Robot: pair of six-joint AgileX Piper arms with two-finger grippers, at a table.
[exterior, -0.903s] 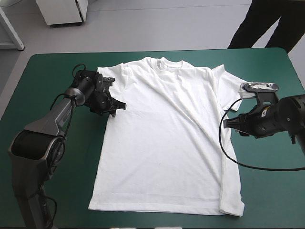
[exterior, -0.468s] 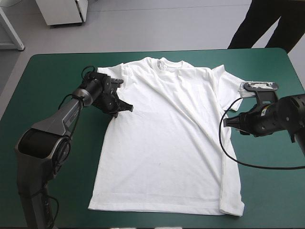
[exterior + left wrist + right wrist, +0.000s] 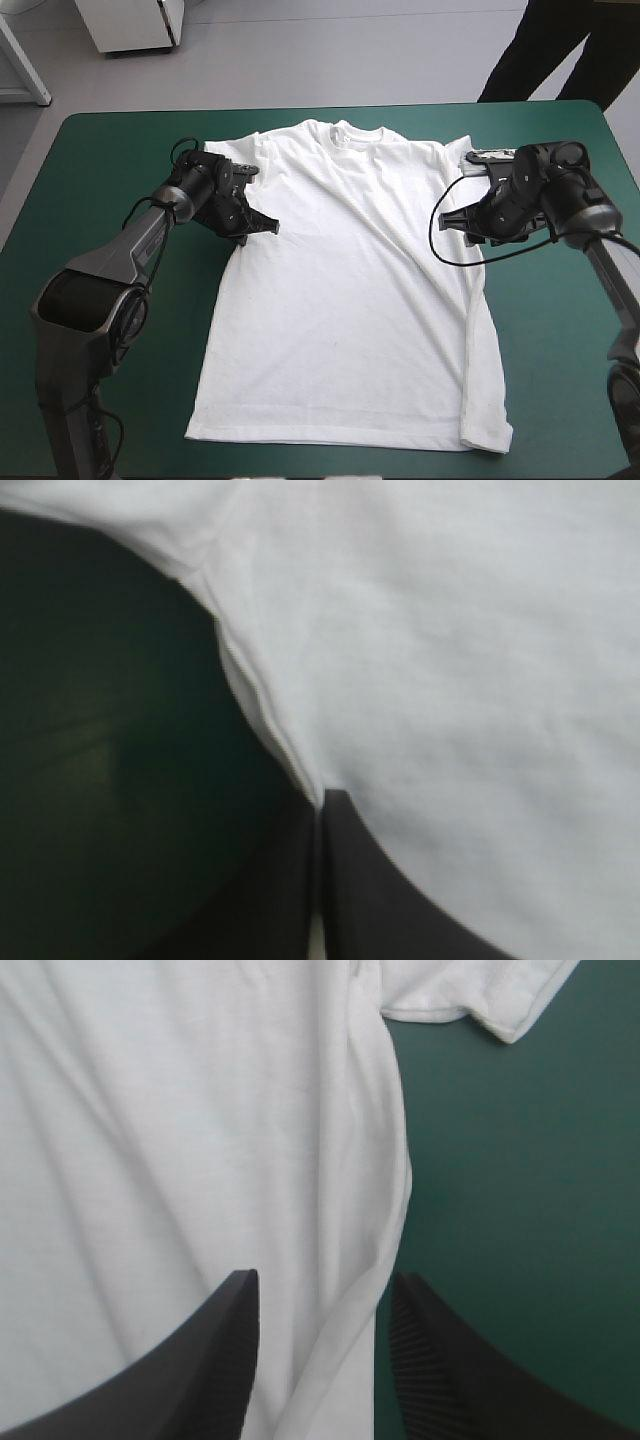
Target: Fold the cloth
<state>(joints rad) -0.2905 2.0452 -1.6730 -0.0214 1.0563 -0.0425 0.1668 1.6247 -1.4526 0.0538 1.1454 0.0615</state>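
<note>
1. Teal-green cover over the whole table top; near edge cut off at the bottom of the high view.
2. White T-shirt spread flat mid-table, collar toward the far edge, hem toward the near edge; right side edge looks doubled over in a narrow strip down to the hem corner.
3. Left gripper at the shirt's left armpit, pinching the T-shirt at the side seam. In the left wrist view, black fingers pressed to one point with a thin white sliver between; depth of bite hard to make out.
4. Right gripper at the right side edge just below the sleeve, spread apart, straddling that edge in the right wrist view; contact with the cloth not discernible.
5. Left sleeve mostly hidden behind the left wrist; right sleeve partly covered by the right arm in the high view.
</note>
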